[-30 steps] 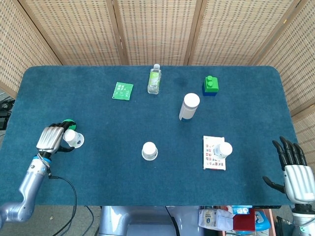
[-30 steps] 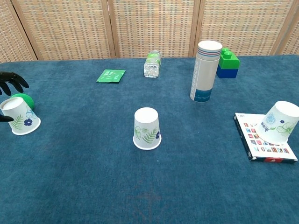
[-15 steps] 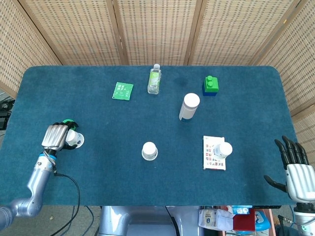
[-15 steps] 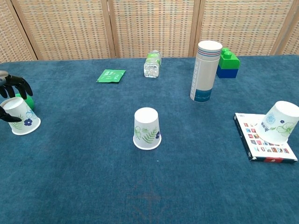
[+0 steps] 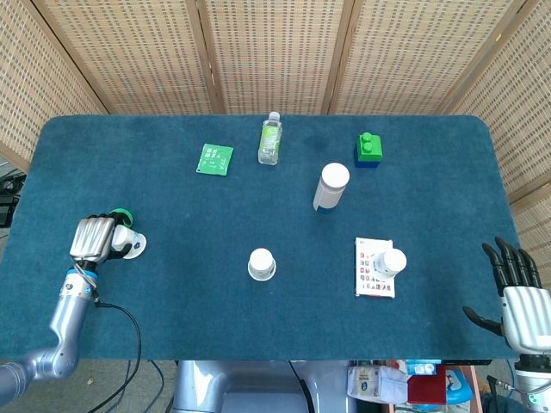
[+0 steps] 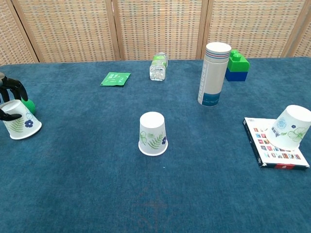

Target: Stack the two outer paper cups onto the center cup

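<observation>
Center cup [image 6: 153, 134]: upside down, mid-frame on bench [image 6: 97, 194], untouched.
Left outer cup [image 6: 18, 125]: far left of frame, tilted, long axis leaning off vertical; left robot hand [image 5: 93, 238] wrapped round its top, fingers [image 6: 13, 87] curled over it, so clamped on cup. Green ball [image 6: 29, 105] just behind.
Right outer cup [image 6: 292, 127]: lower right, tilted on booklet [image 6: 272, 150].
Right robot hand [image 5: 519, 288]: lower-right corner, fingers apart, holds nothing.
Key relation: center cup lies rightward of left robot hand, well apart; that arm nearer.
</observation>
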